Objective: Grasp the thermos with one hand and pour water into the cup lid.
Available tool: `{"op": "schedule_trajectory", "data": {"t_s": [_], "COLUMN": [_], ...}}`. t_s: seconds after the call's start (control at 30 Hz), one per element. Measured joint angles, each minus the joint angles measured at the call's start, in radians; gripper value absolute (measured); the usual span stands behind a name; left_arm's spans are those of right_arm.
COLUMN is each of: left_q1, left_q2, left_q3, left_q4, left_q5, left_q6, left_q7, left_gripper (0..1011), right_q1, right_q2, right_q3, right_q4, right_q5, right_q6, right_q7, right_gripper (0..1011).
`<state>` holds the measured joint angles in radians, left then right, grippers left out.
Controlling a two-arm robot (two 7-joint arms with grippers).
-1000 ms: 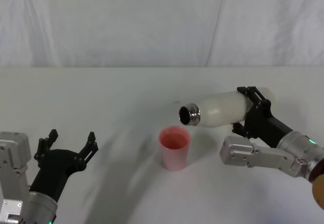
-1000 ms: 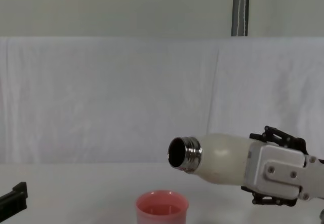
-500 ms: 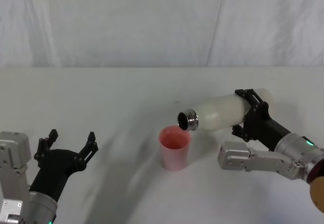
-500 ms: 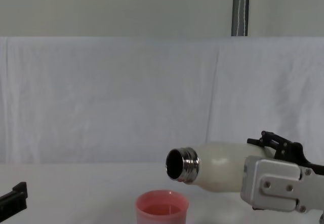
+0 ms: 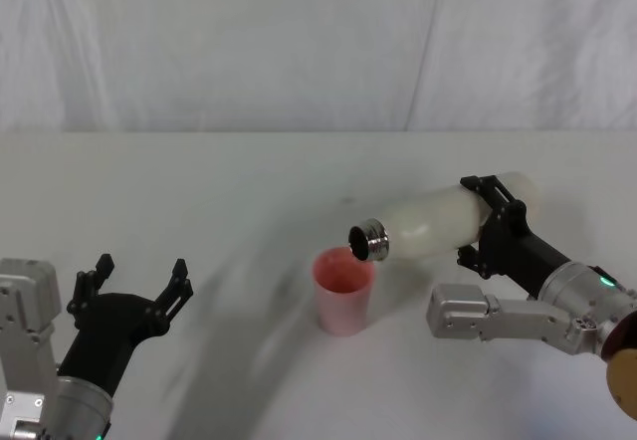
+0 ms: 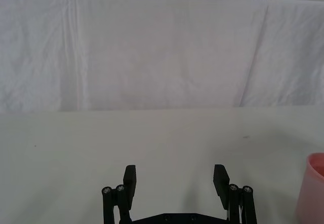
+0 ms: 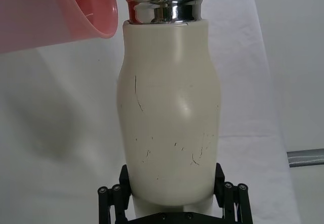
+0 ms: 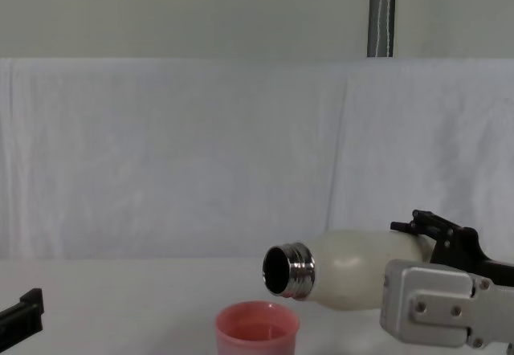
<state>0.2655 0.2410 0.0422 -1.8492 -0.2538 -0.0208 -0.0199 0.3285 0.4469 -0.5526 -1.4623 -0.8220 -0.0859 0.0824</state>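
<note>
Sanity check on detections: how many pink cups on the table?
1. The cup lid stands upright on the table, just below the tilted thermos mouth, held by the right gripper. Left gripper open, idle.

The tall cream-white matte thermos (image 5: 438, 222) with a shiny threaded steel neck lay tipped nearly level in the air, its open mouth angled slightly down just above the far right rim of the cup lid, its body stretching off to that cup's right. The short salmon-pink plastic cup lid (image 5: 344, 290) stood upright on the table, open, directly below the steel neck.
</note>
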Motion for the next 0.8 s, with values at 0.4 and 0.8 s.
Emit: {"op": "schedule_trajectory", "data": {"t_s": [0.4,0.8], "left_q1": [0.000,0.000], "left_q2": [0.000,0.000], "left_q3": [0.000,0.000], "left_q4": [0.000,0.000], "left_q5": [0.000,0.000], "left_q6": [0.000,0.000], "left_q7": [0.000,0.000], "left_gripper": [1001,1001], "right_q1": [0.010,0.024], "right_q2": [0.005,0.006], "right_q3": [-0.010,-0.017], "right_q4": [0.008,0.018], "right_q5": [-0.028,-0.041], "right_q6": [-0.001,-0.005], "right_q7": [-0.023,-0.034], "right_gripper": [959,959]}}
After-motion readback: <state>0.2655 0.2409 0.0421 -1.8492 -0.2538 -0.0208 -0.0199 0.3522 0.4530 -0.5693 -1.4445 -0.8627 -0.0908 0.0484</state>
